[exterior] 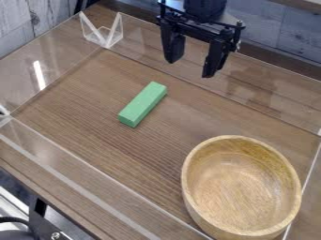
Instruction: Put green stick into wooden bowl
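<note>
Gripper [192, 58]: jaws spread wide, holding nothing, pointing down above the table [88, 103].
Green stick [143, 102]: flat on the wood, below the gripper and toward the camera's left, lying slantwise, untouched.
Wooden bowl [241, 184]: empty, well apart from the gripper, nearer the camera and to its right.
Clear walls [51, 66]: border the work surface.
Risk: jaws closing along the slanted stick instead of across it would likely push or spin it away.
Risk: an early release could drop it on the thick rim.

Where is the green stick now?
The green stick lies flat on the table, left of centre in the camera view, up-left of the wooden bowl and below the gripper.
</note>
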Robot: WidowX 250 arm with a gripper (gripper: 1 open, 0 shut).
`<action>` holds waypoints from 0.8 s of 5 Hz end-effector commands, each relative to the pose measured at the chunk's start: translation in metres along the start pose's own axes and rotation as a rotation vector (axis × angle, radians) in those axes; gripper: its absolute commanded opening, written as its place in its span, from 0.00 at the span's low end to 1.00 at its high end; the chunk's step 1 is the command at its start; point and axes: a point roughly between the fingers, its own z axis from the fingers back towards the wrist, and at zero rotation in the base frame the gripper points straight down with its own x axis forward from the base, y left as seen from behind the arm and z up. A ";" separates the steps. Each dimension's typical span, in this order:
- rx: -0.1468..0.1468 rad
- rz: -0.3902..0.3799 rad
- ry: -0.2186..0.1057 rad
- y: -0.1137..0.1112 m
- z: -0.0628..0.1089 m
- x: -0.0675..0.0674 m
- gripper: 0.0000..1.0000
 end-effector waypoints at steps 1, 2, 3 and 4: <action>0.002 -0.004 0.010 0.005 -0.008 -0.003 1.00; 0.013 -0.019 0.007 0.021 -0.017 -0.012 1.00; 0.027 -0.057 -0.014 0.040 -0.026 -0.024 1.00; 0.040 -0.111 -0.030 0.058 -0.035 -0.029 1.00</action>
